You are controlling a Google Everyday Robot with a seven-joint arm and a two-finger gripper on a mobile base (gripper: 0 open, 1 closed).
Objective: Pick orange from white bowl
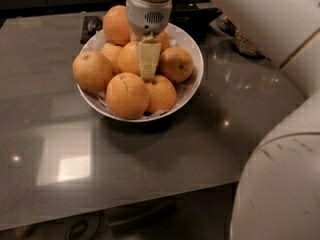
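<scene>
The white bowl (192, 84) stands on the dark table and holds several oranges in a pile. The orange (128, 58) with smooth skin lies in the middle of the pile, partly hidden by my gripper. My gripper (149, 60) points straight down over the bowl's centre, its cream tip right beside this orange and left of an orange with a stem dot (176, 64). An orange with a dark crease line (127, 95) lies at the front. A large orange (117, 24) sits at the back, beside the gripper's grey body.
The glossy dark table (150, 164) stretches in front of the bowl to its near edge. My white arm fills the right side. A small patterned object (240, 39) lies at the back right, and a dark object (92, 26) lies behind the bowl.
</scene>
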